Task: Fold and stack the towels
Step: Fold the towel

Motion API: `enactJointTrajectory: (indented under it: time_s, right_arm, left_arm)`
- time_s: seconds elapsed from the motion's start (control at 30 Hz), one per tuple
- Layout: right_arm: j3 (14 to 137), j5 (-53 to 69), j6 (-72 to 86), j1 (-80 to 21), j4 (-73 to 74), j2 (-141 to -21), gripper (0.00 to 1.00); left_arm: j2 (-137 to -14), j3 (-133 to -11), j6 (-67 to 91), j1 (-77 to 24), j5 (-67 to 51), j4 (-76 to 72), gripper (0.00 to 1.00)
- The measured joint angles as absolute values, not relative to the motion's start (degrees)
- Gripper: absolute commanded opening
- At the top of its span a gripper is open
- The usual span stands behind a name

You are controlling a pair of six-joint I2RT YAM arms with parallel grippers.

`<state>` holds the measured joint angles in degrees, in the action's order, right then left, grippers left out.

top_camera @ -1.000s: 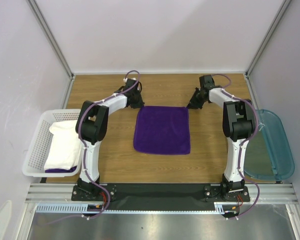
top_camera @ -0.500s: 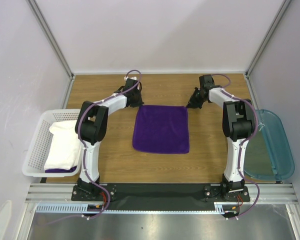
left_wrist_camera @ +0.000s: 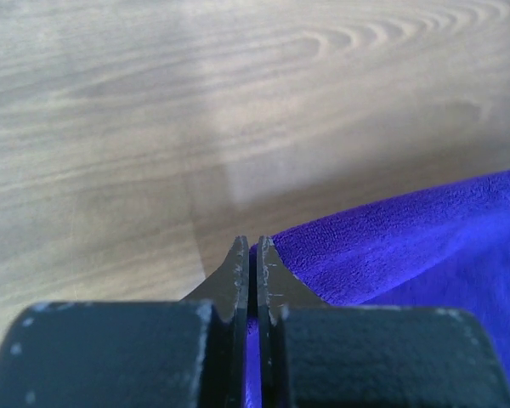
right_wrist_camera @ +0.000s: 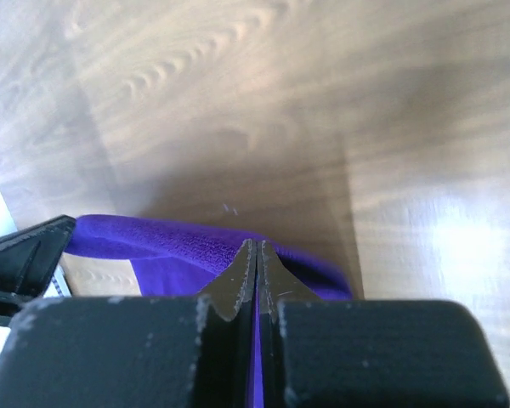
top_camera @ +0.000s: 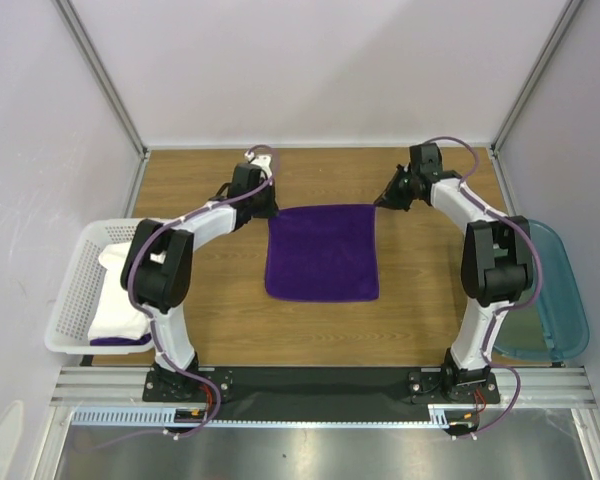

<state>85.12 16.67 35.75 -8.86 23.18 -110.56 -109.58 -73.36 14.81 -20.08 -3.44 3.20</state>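
Wood-grain table (top_camera: 210,290) holds the purple towel (top_camera: 322,252) spread at its middle, with the slightly longer axis running near to far and the far edge square to us. We judge the first fold is just starting: our left gripper (left_wrist_camera: 248,246) is pinched tight on the far left corner and our right gripper (right_wrist_camera: 253,246) on the far right corner. The next move calls for raising both corners evenly and drawing them toward us onto the near edge.
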Motion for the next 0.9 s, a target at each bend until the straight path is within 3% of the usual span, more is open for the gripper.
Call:
enactJointTrajectory:
  time_s: [0.57, 0.9]
  right_arm:
    - [61.8, 18.4, 35.8, -10.3, 24.9, -91.9, 0.0]
    - [52.4, 17.9, 35.8, -12.9, 27.1, -86.2, 0.0]
  left_arm:
    - [-90.3, -50.0, 12.2, -19.3, -12.3, -4.0, 0.0]
    - [-71.4, -30.9, 18.7, -20.3, -13.6, -8.6, 0.0]
